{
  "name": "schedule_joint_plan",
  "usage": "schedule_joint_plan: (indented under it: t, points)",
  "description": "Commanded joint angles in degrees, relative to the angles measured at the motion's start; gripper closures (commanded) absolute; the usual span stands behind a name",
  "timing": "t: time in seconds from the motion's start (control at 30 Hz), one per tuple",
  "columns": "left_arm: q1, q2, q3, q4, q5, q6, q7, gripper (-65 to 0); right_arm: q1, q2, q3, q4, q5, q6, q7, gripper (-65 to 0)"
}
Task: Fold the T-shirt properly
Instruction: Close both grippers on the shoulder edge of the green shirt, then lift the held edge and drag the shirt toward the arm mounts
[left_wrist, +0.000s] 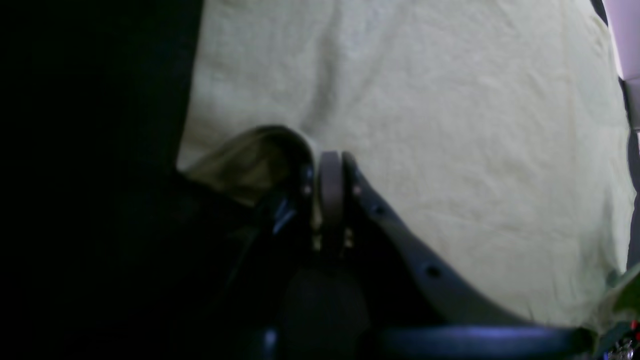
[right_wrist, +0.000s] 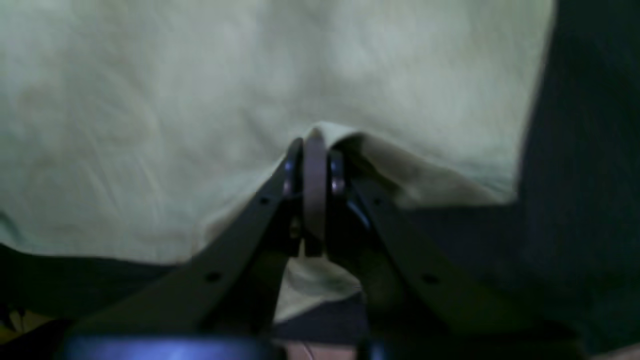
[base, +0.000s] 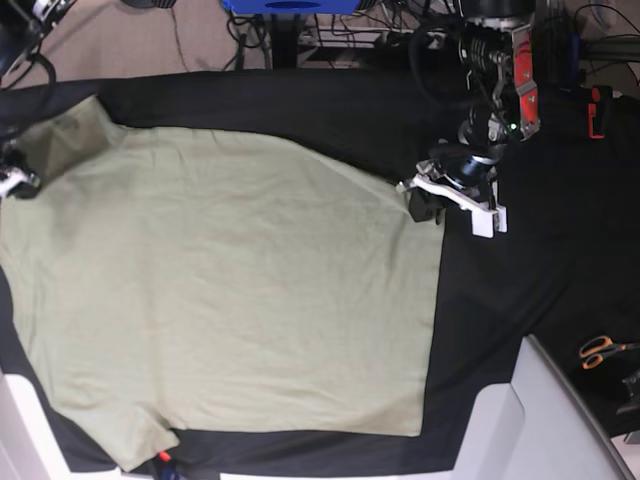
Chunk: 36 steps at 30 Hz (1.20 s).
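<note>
**Both Corners Pinched, Lift Pending**

Black cloth surface (base: 540, 270) across the whole bench, cables and gear along the far edge, orange-handled scissors (base: 600, 350) off at the right. Spread flat over most of that cloth: the T-shirt (base: 230, 290), pale sage green, lightly creased, a sleeve poking out at the near left.

Left gripper (left_wrist: 330, 185) clamped tight on a fold of the T-shirt's edge, fabric bunched up beside the jaws — seen in the base view at the garment's far right corner (base: 432, 200). Right gripper (right_wrist: 315, 175) likewise closed hard on a pinch of green cloth, a small peak of fabric rising at the jaws, black surface showing just to the right of it. In the base view only a sliver of that arm visible at the far left edge, near the shaded corner of the shirt.

Looks like the start of a fold: two corners held, nothing lifted clear yet.

To do this well:
- Raise both corners together, level, so the edge between them stays taut rather than sagging.
- Carry across evenly, no twist, letting the body of the shirt drag as little as possible.
- Lay the held edge down square with the opposite one before releasing.

Risk, judging from the thin pinches: a single layer slipping free mid-carry, or one side leading and skewing the crease.
</note>
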Motion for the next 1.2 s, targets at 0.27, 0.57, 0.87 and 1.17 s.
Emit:
schedule_joint_plan:
  t: [0.27,0.57,0.87,1.17]
  points:
    - [-5.95,-0.07,-0.10,-2.83,-0.93,-0.43,-0.86,0.0,7.64,6.16,-4.54,-10.45,0.59,0.17,4.80,-0.2]
    - [-12.11,0.02,-0.10,-9.60,-0.85,-0.43,-0.95,0.0,12.56,7.74,-10.96,-19.50,0.59,0.17,12.98,-0.2]
    - [-16.06,0.02,-0.10,-14.43,-0.76,-0.43,-1.38,0.0,16.52,8.88,-11.05,-25.04,0.59,0.17,19.57,-0.2]
    - [-18.09,0.02,-0.27,-16.10,-0.76,-0.34,-4.02,0.0,17.22,8.79,-10.61,-25.04,0.59,0.17,23.62,-0.2]
